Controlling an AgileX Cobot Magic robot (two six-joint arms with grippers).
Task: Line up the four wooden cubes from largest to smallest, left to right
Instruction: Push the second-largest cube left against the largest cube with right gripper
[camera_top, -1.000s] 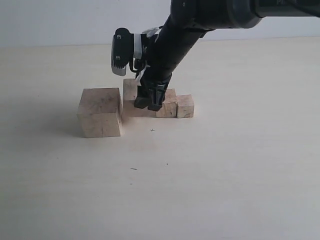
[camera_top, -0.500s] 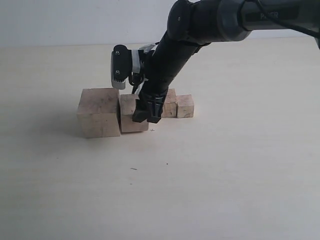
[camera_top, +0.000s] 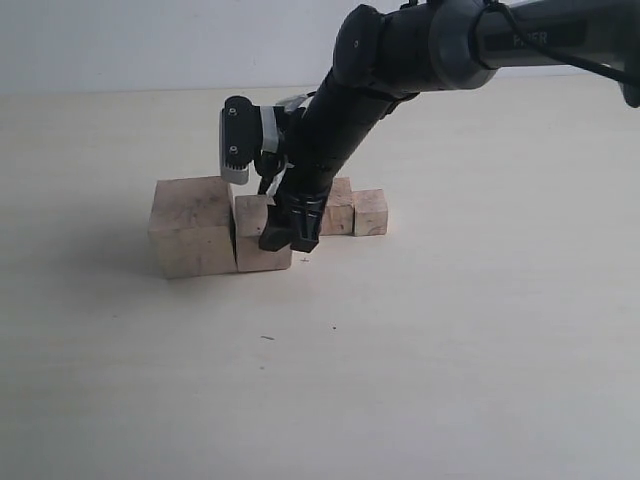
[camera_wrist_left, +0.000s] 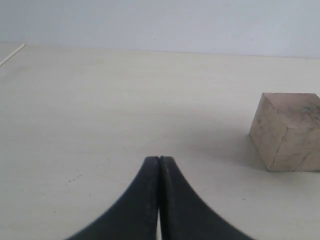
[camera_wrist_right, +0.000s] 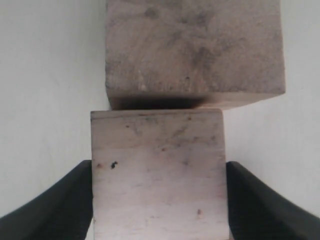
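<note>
One cube (camera_top: 250, 250), flat, flush against largest cube (camera_top: 190, 228)

Pale, matte table (camera_top: 450, 350), four cubes on it in a rough row. At the left end, the largest cube (camera_top: 192, 227). Touching its right side is the second cube (camera_top: 255, 240), front faces about level; it looks set down on the surface. Further back sits the third cube (camera_top: 340, 210), partly hidden, gap to the second unclear. Just beside it at the right end, the smallest cube (camera_top: 371, 212). A few dark specks (camera_top: 267, 338) on bare table in front.
</note>
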